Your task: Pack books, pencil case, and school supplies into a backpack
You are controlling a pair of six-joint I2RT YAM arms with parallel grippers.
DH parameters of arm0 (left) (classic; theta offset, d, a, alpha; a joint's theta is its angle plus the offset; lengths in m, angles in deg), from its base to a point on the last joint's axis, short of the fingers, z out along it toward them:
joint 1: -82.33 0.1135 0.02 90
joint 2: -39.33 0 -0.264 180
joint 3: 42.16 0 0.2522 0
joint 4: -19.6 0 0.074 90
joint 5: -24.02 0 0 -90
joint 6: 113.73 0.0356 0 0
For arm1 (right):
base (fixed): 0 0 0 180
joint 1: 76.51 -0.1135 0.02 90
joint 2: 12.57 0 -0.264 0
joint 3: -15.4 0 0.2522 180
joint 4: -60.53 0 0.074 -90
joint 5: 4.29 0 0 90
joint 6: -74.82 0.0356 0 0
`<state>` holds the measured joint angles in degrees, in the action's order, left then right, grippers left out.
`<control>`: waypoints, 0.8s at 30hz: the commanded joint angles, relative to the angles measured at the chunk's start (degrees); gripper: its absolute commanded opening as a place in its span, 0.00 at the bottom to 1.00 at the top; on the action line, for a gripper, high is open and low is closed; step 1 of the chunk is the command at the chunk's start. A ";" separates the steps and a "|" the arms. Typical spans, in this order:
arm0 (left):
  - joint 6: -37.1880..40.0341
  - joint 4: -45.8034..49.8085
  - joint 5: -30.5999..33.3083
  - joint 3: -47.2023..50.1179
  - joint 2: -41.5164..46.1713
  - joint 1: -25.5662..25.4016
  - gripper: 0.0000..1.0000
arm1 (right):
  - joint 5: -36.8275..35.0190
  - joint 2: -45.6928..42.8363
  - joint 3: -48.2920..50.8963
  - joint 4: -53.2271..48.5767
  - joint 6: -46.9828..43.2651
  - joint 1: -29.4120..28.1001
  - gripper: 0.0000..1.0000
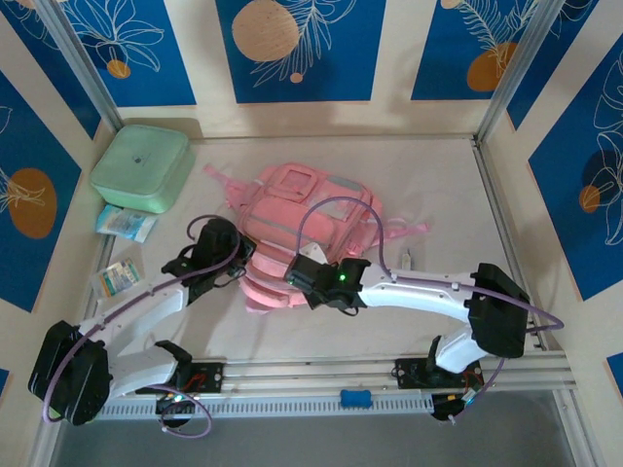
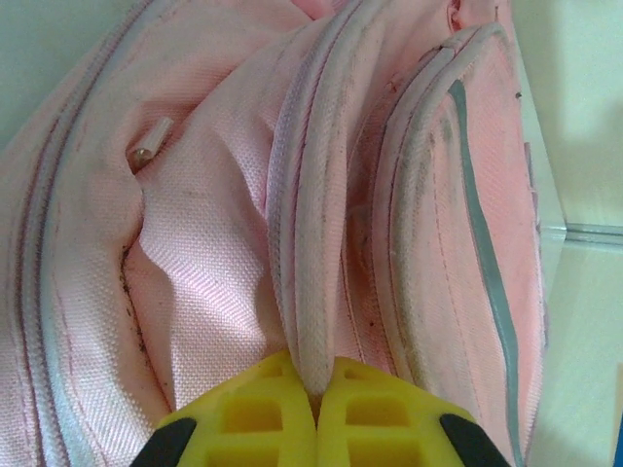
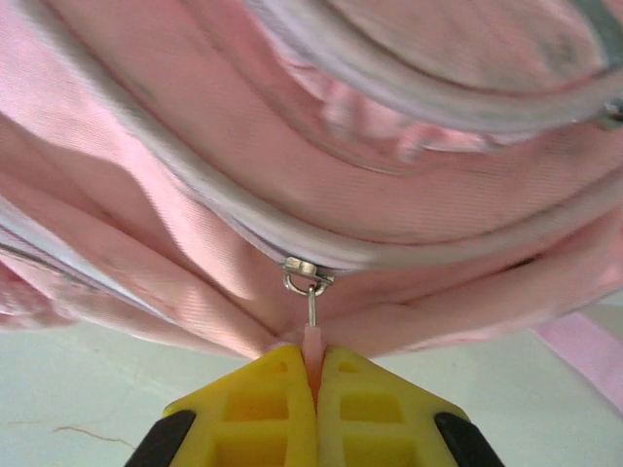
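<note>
Here the backpack (image 1: 313, 209) lies flat in the middle of the table (image 1: 443, 195), with a mint box (image 1: 141, 167) well apart at the far left. The left gripper (image 2: 314, 379) is closed tight on a padded pink rim (image 2: 313, 243) of the bag, its yellow fingers (image 2: 253, 418) pinching it between them. The right gripper (image 3: 313, 365) is clamped on the zipper pull (image 3: 311, 311), which hangs from the metal slider (image 3: 304, 272) just above.

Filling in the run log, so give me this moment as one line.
left gripper: shut on backpack piping | right gripper: shut on zipper pull | stage: both arms at backpack
</note>
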<state>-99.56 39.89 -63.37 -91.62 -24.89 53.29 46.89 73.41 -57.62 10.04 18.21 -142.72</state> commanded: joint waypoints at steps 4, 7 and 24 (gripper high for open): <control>7.99 2.68 -0.10 -2.00 2.87 6.30 0.00 | -5.71 -2.99 2.72 -8.80 -0.11 4.95 0.00; 12.51 5.92 -1.50 -3.90 2.54 7.68 0.00 | -4.77 -5.25 3.58 -6.94 -2.24 9.12 0.00; 24.34 8.97 -7.42 -6.50 -1.72 12.51 0.00 | 5.45 -1.95 1.84 8.45 -15.79 29.13 0.00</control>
<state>-78.91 47.61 -73.82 -96.06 -26.31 63.28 54.23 69.65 -54.78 19.20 3.76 -117.15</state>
